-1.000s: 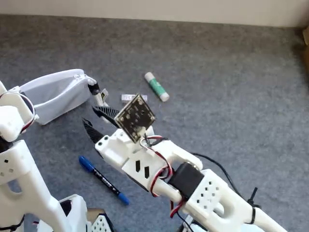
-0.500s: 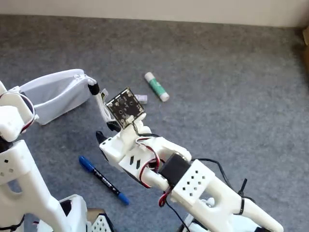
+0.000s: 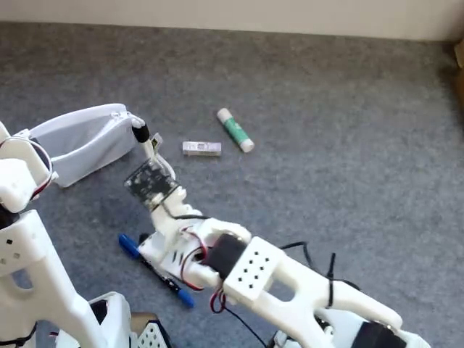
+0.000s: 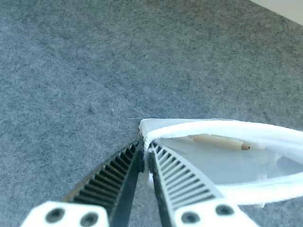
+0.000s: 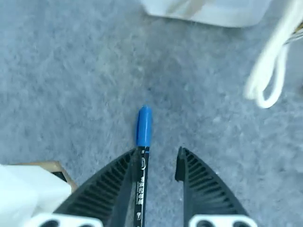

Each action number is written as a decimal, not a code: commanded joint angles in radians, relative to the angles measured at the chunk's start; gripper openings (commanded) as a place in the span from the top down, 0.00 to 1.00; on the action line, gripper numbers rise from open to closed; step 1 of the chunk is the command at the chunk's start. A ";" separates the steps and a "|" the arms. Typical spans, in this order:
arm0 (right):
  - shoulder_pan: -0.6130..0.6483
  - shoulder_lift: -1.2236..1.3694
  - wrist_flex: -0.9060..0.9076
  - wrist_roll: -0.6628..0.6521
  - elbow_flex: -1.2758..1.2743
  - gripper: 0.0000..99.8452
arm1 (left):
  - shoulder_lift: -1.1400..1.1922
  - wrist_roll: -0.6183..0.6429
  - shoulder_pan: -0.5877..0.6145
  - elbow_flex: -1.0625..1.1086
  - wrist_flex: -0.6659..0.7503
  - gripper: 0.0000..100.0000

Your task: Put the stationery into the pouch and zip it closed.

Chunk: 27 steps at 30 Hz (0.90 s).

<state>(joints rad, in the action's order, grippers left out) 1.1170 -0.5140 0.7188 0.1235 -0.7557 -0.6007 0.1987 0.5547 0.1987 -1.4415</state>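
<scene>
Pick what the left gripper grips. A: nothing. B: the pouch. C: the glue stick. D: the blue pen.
B: in the left wrist view the left gripper is shut on the corner of the pouch, at its open rim.

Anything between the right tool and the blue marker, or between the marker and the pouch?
Nothing visible. The right tool is open over the blue-capped black marker, which lies by one finger. Bare grey carpet lies between the marker and the white mesh pouch, held at its rim by the left tool.
</scene>
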 commanded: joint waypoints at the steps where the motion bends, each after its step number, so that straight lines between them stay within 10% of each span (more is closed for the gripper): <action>1: 0.042 0.033 0.001 0.014 0.012 0.88 | 0.012 0.012 0.019 0.019 0.002 0.99; 27: 0.085 0.536 -0.222 0.172 0.222 0.88 | 0.012 0.009 0.019 0.027 0.002 0.99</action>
<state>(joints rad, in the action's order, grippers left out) 1.1922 0.0184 0.5271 0.2938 -0.5992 -0.6007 0.1987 0.5547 0.1987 -1.4415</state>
